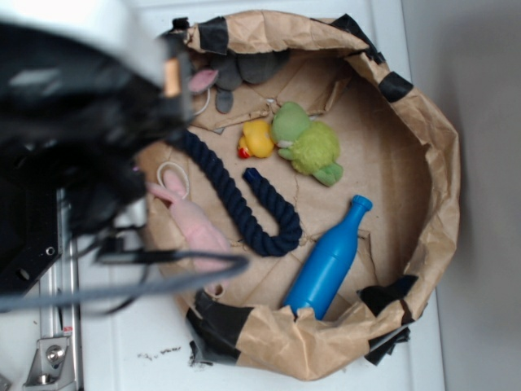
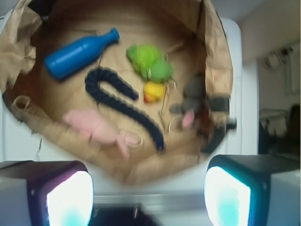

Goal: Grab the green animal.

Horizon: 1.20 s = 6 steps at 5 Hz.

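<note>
The green animal [image 1: 308,145] lay inside the paper basket [image 1: 444,171], on its floor toward the far wall, with the duck [image 1: 257,140] pressed against its head. Take the duck as your landmark: the rope [image 1: 244,199] curled just below it, the bottle [image 1: 327,262] sat well off beyond the rope, the pink rabbit [image 1: 192,220] lay on the rope's other side, and a grey toy [image 1: 236,72] slumped against the wall above the duck.

Your fingers [image 2: 70,197] were spread wide with nothing between them, and the gripper [image 2: 149,195] hung high, outside the rim, over the white tabletop [image 2: 244,66]. In the wrist view the green animal [image 2: 150,62] sat above centre, so the job at this point was, by my reading, the approach.

To do it well, you needed to carry the gripper across the rim before dropping, since the crumpled wall stood tall enough to catch a finger. You would have aimed at the plump body on the side away from the duck, so that one finger did not scoop the duck too. The plush looked soft, so a deep, centred close would have held better than a pinch at the fuzz. The wrist view was blurred, so fine alignment could not be judged from it.
</note>
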### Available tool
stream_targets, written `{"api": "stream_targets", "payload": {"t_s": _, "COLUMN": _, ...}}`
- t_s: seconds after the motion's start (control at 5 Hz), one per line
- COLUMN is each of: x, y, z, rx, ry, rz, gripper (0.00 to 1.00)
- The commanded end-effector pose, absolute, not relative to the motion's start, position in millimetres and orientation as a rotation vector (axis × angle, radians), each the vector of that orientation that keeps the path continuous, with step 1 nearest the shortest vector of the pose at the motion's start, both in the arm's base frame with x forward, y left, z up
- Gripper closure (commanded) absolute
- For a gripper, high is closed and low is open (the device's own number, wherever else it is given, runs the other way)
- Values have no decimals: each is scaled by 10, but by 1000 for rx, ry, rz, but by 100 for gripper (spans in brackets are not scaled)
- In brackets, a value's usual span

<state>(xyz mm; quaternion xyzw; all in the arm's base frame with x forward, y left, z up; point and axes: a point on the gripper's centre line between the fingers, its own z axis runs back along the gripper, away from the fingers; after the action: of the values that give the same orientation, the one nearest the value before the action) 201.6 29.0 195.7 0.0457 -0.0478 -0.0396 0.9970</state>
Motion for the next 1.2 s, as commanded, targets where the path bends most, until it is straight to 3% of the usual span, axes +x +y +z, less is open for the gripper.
{"api": "stream_targets", "payload": {"t_s": 0.0, "x": 2653, "y": 313, "z": 1198, "rx": 51, "ry": -211, "rz": -309, "gripper": 0}}
{"api": "stream_targets", "payload": {"t_s": 0.2, "x": 2809, "y": 195, "z": 758, "rx": 53, "ry": -184, "rz": -466, "gripper": 0}}
{"api": "stream_targets", "payload": {"t_s": 0.4, "x": 2721, "y": 166, "z": 470, "rx": 152, "ry": -99, "rz": -622, "gripper": 0}}
{"api": "stream_targets", "payload": {"t_s": 0.6, "x": 2873, "y": 345, "z": 282, "rx": 234, "ry": -25, "rz": -713, "gripper": 0}}
{"api": "stream_targets", "payload": {"t_s": 0.8, "x": 3043, "y": 420, "z": 225, "rx": 199, "ry": 2, "rz": -743, "gripper": 96}}
{"api": "stream_targets", "payload": {"t_s": 1.0, "x": 3042, "y": 414, "z": 228, "rx": 210, "ry": 4, "rz": -740, "gripper": 100}}
